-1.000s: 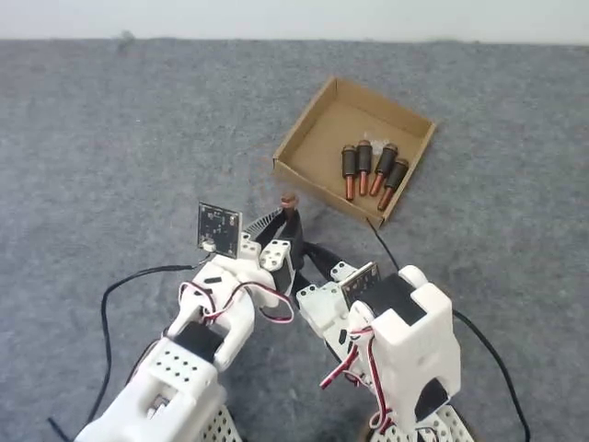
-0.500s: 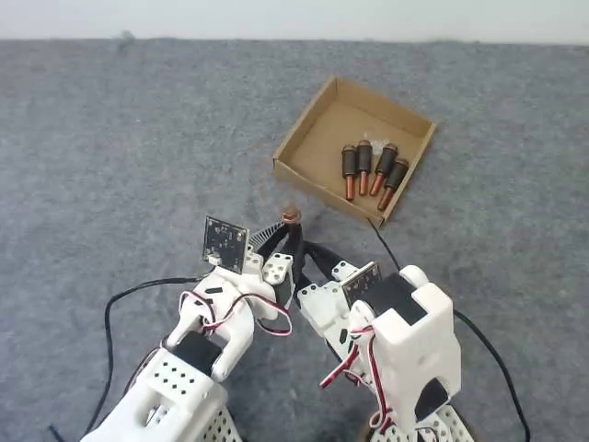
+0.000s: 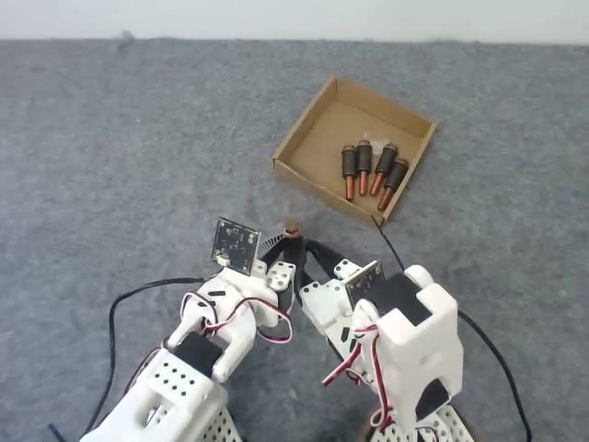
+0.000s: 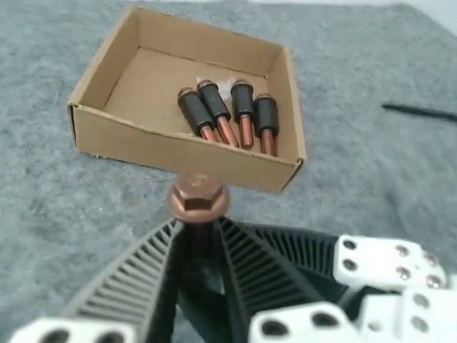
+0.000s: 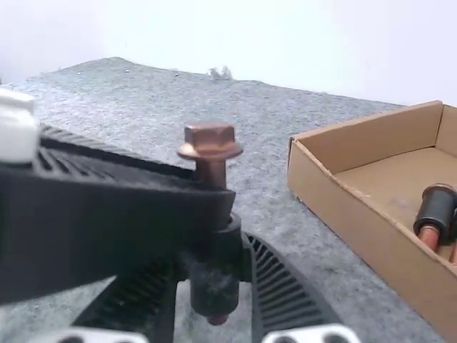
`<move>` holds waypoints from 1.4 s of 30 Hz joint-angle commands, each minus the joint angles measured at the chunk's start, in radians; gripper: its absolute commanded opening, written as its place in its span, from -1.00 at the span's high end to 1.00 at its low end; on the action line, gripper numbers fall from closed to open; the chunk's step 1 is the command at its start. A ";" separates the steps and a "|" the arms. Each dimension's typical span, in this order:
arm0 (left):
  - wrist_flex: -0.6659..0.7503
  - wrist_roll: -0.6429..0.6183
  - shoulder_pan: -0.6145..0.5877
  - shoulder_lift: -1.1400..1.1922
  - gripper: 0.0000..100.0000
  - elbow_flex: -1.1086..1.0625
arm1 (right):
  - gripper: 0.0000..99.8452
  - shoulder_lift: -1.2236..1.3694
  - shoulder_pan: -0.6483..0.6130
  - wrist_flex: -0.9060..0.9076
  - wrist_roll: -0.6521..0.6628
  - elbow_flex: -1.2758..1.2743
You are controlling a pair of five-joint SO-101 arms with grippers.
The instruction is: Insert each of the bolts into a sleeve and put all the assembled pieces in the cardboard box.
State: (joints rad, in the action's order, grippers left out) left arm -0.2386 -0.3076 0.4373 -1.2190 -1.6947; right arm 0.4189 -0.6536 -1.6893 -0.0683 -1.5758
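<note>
Underneath, grey carpet — white wall beyond

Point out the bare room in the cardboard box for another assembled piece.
Free: the cardboard box floor between its far-left walls and the four assembled pieces. Crowded: the pieces' side, and before the near wall, where arms hold bolt and sleeve.
</note>
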 commanded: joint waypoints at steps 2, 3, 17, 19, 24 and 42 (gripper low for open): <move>-0.051 0.025 0.002 -0.028 0.98 0.010 | 0.99 -0.073 0.038 -0.018 -0.008 -0.015; -0.060 0.025 0.002 -0.028 0.98 0.010 | 0.99 -0.074 0.038 -0.018 -0.008 -0.015; -0.091 0.023 0.000 -0.029 0.57 0.010 | 0.99 -0.093 0.039 -0.018 -0.041 -0.026; -0.091 0.021 0.000 -0.029 0.54 0.010 | 0.99 -0.091 0.039 -0.018 -0.041 -0.026; -0.094 0.020 0.000 -0.029 0.54 0.010 | 0.99 -0.088 0.039 -0.018 -0.041 -0.025; -0.075 0.018 -0.002 -0.040 0.54 0.027 | 0.99 -0.094 0.039 0.038 -0.040 -0.008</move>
State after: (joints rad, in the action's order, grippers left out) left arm -0.3261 -0.2938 0.4312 -1.2451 -1.6916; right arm 0.3928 -0.6322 -1.6494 -0.0990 -1.5850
